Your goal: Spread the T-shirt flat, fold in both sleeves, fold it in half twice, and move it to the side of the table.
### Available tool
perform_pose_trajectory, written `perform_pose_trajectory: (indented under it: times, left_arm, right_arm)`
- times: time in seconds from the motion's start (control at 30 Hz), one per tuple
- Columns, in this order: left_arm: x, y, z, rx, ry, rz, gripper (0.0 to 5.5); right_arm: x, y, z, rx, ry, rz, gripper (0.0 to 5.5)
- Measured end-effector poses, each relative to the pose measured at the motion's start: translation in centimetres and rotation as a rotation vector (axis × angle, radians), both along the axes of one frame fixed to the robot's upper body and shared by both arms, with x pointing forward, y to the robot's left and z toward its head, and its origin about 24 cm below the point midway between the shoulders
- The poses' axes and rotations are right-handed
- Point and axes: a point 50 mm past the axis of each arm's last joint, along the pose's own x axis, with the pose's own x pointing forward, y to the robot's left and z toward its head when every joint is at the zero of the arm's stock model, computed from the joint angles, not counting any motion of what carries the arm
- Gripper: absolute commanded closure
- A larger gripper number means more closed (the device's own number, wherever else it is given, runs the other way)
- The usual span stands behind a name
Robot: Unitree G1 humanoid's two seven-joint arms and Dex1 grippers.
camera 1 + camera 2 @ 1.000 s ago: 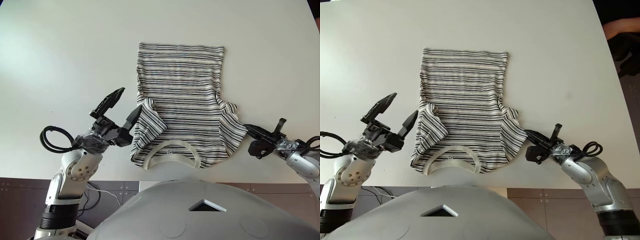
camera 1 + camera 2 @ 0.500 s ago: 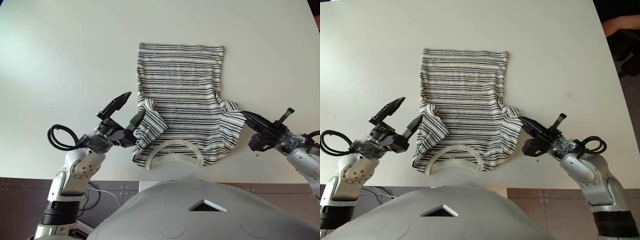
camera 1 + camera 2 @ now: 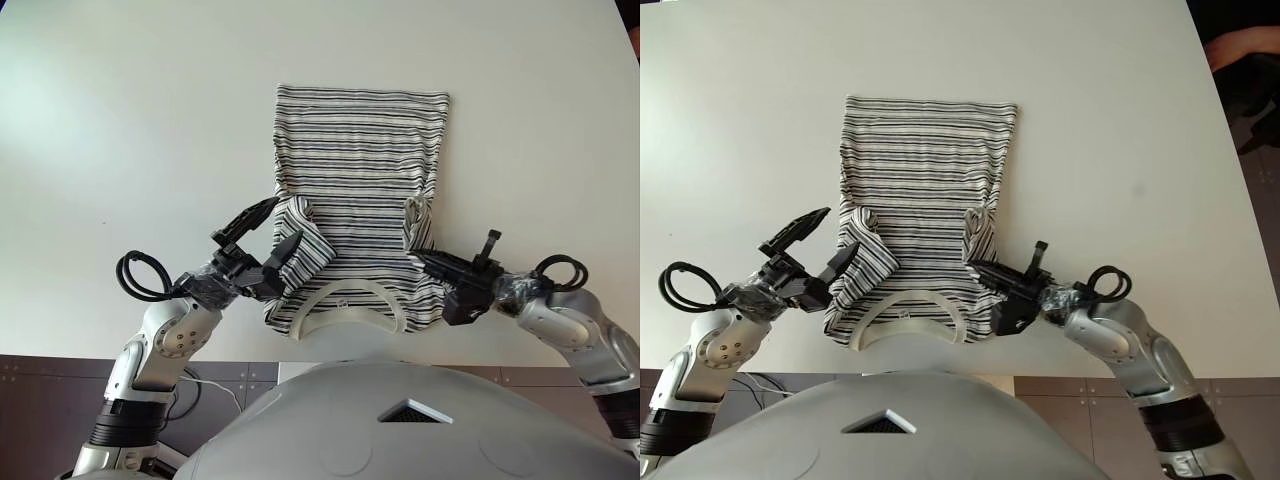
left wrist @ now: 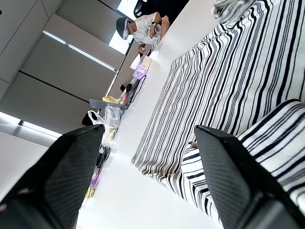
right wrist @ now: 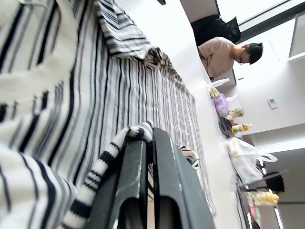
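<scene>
No readable text, label, number or sign shows on the T-shirt (image 3: 360,170) or the table (image 3: 130,120)

We hold our left gripper (image 3: 288,218) wide open just beside the left edge of the T-shirt (image 3: 360,150), and our right gripper (image 3: 418,255) is pinched tight on cloth at the T-shirt's right edge.

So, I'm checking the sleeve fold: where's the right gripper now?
In the eye views, the right gripper sits on the robot's right at the T-shirt's near right edge, beside the collar, shut on a pinch of fabric.
</scene>
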Motion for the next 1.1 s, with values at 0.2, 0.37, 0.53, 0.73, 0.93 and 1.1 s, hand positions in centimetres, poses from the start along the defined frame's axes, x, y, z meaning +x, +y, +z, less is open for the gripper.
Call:
perform_pose_trajectory:
  times: [0.2,0.37,0.53,0.73,0.93,1.1]
  left_arm:
    - [0.1,0.1,0.0,0.001,-0.005,0.004,1.99]
    - [0.6,0.7,0.6,0.008,-0.039,0.03,1.99]
    - [0.7,2.4,1.4,0.054,-0.037,0.052,1.99]
    - [-1.1,7.2,1.7,0.133,0.173,0.072,1.44]
    - [-3.2,8.5,-0.1,0.3,0.454,-0.116,1.06]
    - [-3.7,6.4,-0.5,0.291,0.491,-0.283,1.06]
  right_arm:
    - [1.5,-0.2,-0.8,-0.015,-0.009,-0.063,4.5]
    - [2.0,-0.3,-0.4,-0.007,-0.025,-0.083,3.64]
    - [1.3,-1.7,0.2,-0.002,0.029,-0.098,2.79]
    - [1.2,-8.7,3.3,-0.171,0.052,-0.254,1.85]
    - [-1.0,-9.4,1.7,-0.41,0.173,-0.099,1.65]
    - [-0.6,-7.6,1.2,-0.409,0.143,0.031,1.65]
